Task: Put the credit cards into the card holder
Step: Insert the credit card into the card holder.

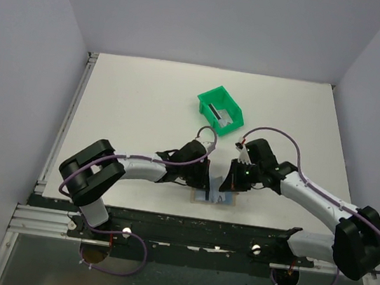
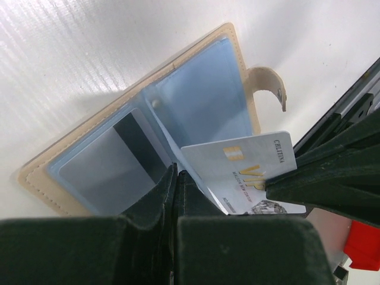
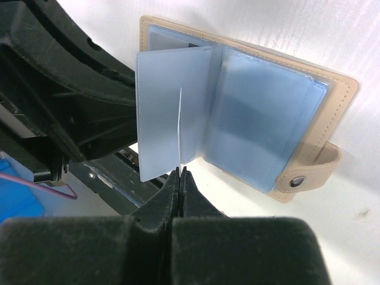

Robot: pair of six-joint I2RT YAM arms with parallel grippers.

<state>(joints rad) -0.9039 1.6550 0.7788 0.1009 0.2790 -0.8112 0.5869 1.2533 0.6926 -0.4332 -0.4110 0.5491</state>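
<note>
Card holder (image 2: 196, 95) lies open, well short of the green bin (image 1: 220, 109), toward the arm bases. Left gripper (image 2: 177, 173) pinched closed on one of its blue sleeve leaves. Right gripper (image 3: 180, 172) clamped on a credit card (image 2: 237, 169), held edge-on.

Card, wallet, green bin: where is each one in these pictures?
card (image 2: 243, 172), left wrist view, on its printed face.
wallet (image 3: 343, 89), right wrist view, on its tan border.
green bin (image 1: 229, 104), top view, on its side wall.
</note>
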